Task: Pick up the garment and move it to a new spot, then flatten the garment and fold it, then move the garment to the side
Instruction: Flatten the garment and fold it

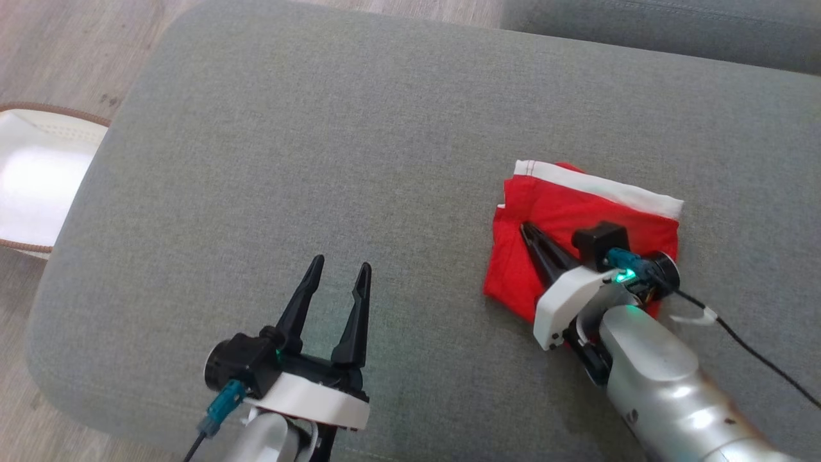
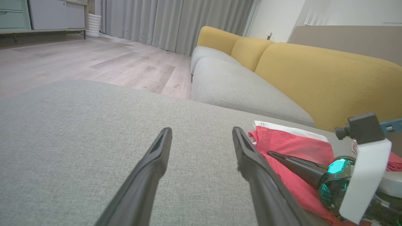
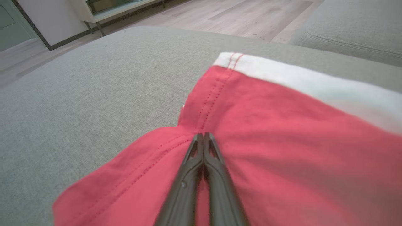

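My right hand (image 1: 526, 227) is pinched shut over the red garment (image 1: 577, 205) toward the cushion's (image 1: 321, 160) right side, left hand (image 1: 341, 264) spread wide, bare room out to its left edge.

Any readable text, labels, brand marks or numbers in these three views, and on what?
None readable. The red garment has a plain white band and stitching, no print; the left gripper, the right gripper and the grey cushion bear no legible marking.

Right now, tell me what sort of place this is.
Most likely a home living room: a yellow-backed sofa, long grey curtains and a wood-look floor.
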